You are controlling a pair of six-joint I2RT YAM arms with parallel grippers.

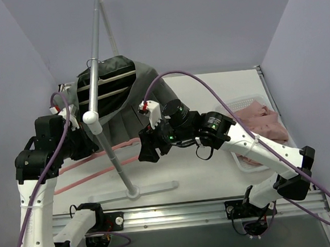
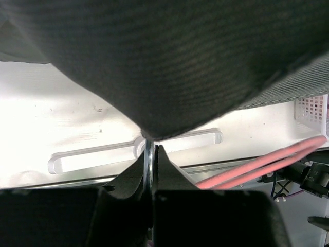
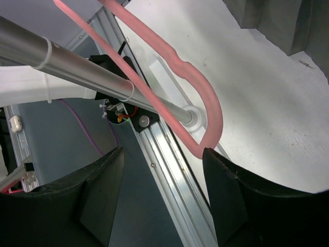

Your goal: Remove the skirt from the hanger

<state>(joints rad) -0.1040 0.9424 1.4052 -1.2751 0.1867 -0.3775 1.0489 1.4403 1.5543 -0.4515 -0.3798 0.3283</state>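
Left gripper seemingly pinches skirt; right gripper gapes near pink hanger.

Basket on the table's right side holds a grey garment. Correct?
No. The garment in the basket is pink, not grey; the basket does sit on the table's right side. The top external view shows it.

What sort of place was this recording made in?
Probably a lab robot cell, not a home: plain walls box in a white table, the arms are mounted on a metal rail, and a skirt hangs from a bare rack.
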